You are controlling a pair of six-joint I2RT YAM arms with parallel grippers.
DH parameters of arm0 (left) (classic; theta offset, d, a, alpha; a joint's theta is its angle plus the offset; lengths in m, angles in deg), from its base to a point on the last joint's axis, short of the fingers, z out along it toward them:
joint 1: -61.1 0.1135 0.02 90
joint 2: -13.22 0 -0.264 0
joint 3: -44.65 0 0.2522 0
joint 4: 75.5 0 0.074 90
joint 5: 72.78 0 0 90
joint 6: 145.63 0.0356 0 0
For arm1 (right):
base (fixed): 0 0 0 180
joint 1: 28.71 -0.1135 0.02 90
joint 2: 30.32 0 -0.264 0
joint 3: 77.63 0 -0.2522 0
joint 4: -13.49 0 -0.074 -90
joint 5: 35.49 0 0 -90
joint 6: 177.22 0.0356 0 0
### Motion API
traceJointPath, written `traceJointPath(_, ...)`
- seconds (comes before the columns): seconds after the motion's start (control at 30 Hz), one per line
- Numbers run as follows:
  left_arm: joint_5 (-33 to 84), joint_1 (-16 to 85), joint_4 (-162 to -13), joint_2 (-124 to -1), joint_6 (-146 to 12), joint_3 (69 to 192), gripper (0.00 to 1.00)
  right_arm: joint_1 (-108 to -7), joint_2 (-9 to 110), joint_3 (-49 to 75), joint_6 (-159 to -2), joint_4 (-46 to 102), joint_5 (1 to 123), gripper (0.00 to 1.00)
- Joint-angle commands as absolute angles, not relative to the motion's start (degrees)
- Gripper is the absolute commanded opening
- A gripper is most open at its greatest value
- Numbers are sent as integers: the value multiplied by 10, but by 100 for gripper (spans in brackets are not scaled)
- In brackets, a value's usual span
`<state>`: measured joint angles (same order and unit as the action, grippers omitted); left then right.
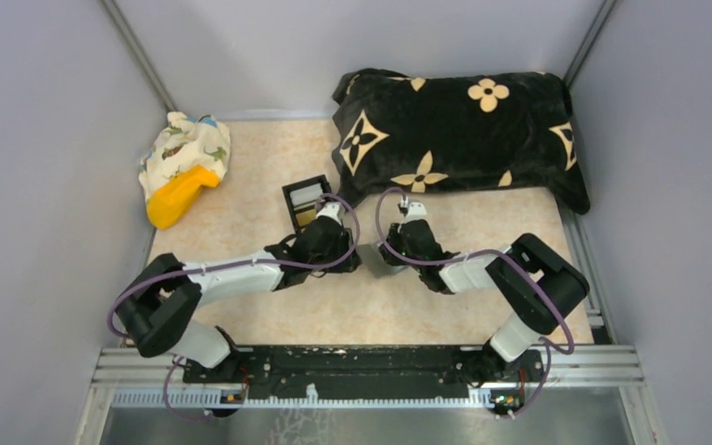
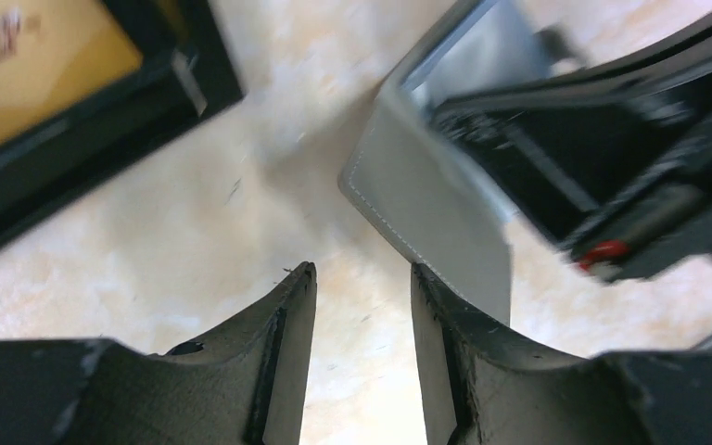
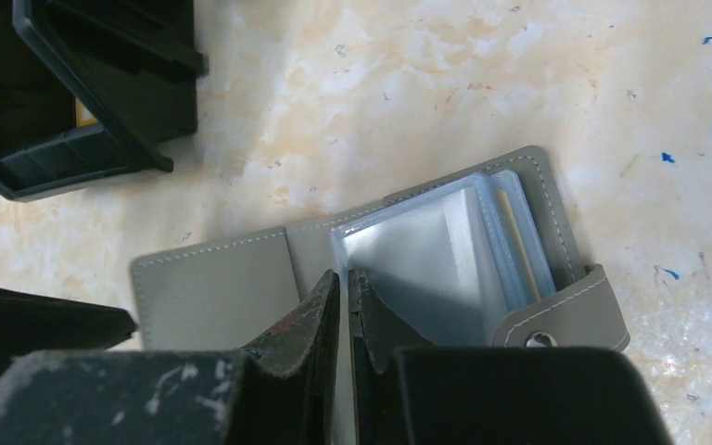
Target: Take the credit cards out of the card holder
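Bent at the elbows and stretched inward from the near edge of the table [image 3: 426, 83], meeting almost wrist to wrist at its middle. On the left, held low with the left gripper [image 2: 362, 273] pointed across the marbled top, fingers parted, only bare surface in the gap. On the right, angled down with the right gripper [image 3: 345, 295] drawn nearly together, clamped on the edge of a clear plastic leaf inside the card holder [image 3: 213, 287].

Lying open on the table right under and ahead of the right fingers: grey covers spread to either side, stitching along the edges, snap tab at the right end, clear sleeves stacked over the right half. Impossible to tell whether cards sit in them.

From the left wrist, seen just ahead and to the right of the parted fingertips and partly behind the right one, one blurred grey cover apparently tilted up.

Ahead and to the left of those fingertips, a black box [image 2: 83, 181] with a gold compartment, near the holder but apart. At the back, a black pillow [image 1: 464, 130] with cream flowers; in the back left corner, a printed cloth bundle [image 1: 190, 144].
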<state>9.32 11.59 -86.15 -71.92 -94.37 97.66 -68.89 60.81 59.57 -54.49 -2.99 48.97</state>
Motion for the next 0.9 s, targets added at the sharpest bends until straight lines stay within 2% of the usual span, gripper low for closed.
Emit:
traceJointPath(0.0,98,112,-865,-688,-920,1045,48,-681,618,595,-529,43,440,9)
traceJointPath(0.23,96,113,-859,-694,-901,1107,49,-681,633,604,-514,42,425,9)
traceJointPath(0.5,154,118,-828,-815,-943,1148,51,-681,636,617,-497,8,449,9)
traceJointPath(0.67,215,123,-800,-864,-977,1151,51,-680,632,625,-497,1,450,9)
traceJointPath(0.87,221,123,-821,-860,-980,1114,50,-681,620,634,-494,7,435,9)
